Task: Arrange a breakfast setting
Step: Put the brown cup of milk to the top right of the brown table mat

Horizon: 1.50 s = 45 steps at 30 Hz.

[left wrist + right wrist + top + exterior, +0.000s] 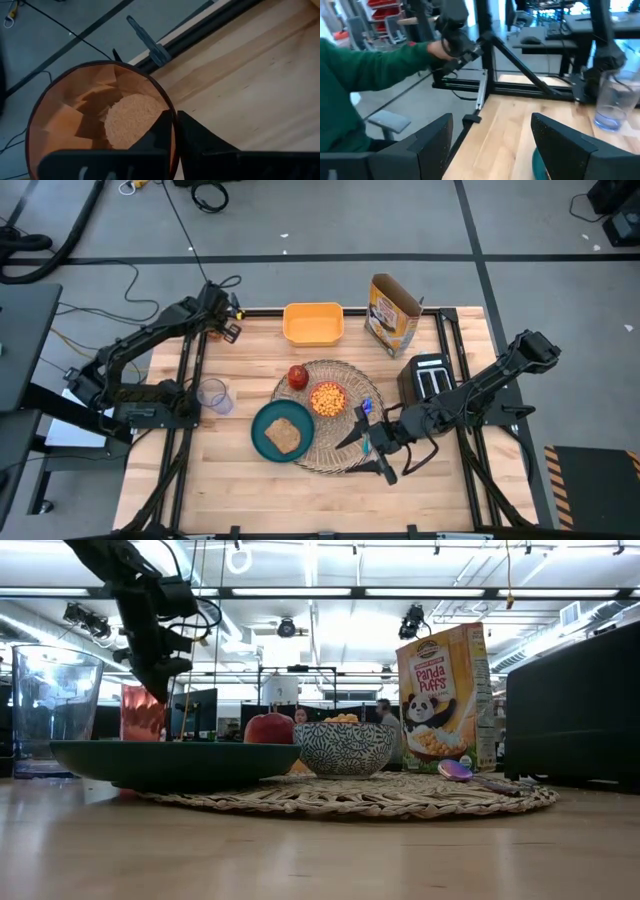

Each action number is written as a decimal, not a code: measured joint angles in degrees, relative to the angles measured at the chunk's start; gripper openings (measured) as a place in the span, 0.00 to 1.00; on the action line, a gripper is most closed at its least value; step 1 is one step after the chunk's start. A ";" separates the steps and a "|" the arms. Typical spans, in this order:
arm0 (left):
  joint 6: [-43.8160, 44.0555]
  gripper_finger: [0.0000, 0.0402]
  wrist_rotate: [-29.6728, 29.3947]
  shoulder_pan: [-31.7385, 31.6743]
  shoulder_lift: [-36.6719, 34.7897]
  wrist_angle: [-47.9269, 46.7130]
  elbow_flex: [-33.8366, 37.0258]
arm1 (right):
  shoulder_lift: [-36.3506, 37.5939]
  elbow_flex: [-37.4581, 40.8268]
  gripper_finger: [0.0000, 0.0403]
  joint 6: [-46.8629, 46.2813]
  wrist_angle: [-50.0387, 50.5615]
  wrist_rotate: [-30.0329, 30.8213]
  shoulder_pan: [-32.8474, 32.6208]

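Note:
The round woven straw placemat [340, 450] lies mid-table. On it stand the bowl of cereal [328, 398], the red apple [298, 376] and the small blue utensil [365, 408]. The teal plate [265, 420] with the toast slice [285, 436] overlaps the placemat's left edge. My left gripper [228, 328] is at the table's far left corner, shut on the orange translucent cup [100, 115], which also shows in the low view [143, 712]. My right gripper [366, 448] is open and empty over the placemat's right edge, its fingers pointing toward the table's left edge. My left gripper holds the orange cup by its rim and wall [173, 131], one finger inside the cup and one outside. The fingers come from above, pointing down. The cup stays upright, mouth up; whether its base is on the table, I cannot tell.
A clear glass [213, 395] stands left of the plate. A yellow tub [313, 323] and a cereal box [392, 313] stand at the far edge, a black toaster [430, 377] at the right. A person's green sleeve [365, 75] shows beyond the table's near edge.

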State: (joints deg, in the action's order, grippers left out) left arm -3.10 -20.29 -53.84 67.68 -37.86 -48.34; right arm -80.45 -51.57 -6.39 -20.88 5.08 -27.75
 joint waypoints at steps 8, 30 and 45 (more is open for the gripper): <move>-0.44 0.05 -0.08 1.00 -0.68 -4.64 -2.66 | -0.01 0.00 0.68 1.87 0.28 3.25 0.21; 9.83 0.05 10.15 32.74 -0.81 -28.15 -32.98 | -0.03 8.58 0.81 1.15 -8.22 15.31 8.64; 14.63 0.05 9.73 56.23 3.10 -12.79 -33.51 | -0.04 -1.94 0.95 9.11 7.27 15.68 17.17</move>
State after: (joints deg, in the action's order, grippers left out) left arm 11.52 -10.55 2.39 70.78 -50.65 -81.84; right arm -80.49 -53.51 2.72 -13.62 20.76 -10.58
